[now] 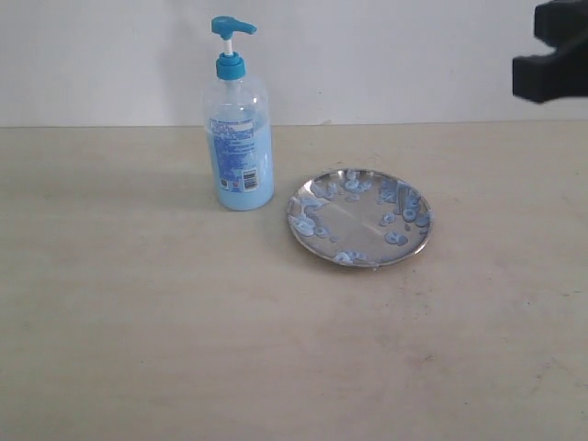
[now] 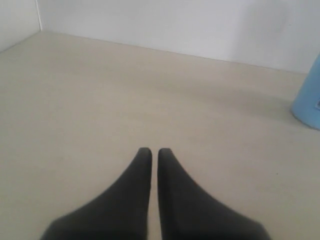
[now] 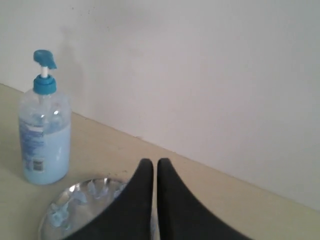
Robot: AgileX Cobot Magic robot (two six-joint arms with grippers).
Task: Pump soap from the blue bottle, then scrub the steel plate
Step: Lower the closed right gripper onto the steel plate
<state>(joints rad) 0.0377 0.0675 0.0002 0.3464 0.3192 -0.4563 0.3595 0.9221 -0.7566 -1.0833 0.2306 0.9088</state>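
The blue bottle (image 1: 240,138) stands just beside the steel plate (image 1: 360,223), dotted with soap (image 1: 396,239), on the bench (image 1: 138,322).
The left jaws and the right jaws are each pressed together, holding nothing.

Blue bottle (image 1: 240,147): clear glossy plastic. Steel plate (image 1: 360,217): shiny, mirror-like metal. Counter (image 1: 184,322): matt, smooth, pale beige.

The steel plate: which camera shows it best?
The exterior view: the whole steel plate shows, soap blobs included. The right wrist view shows only part, cut off by the fingers. The left wrist view misses it.
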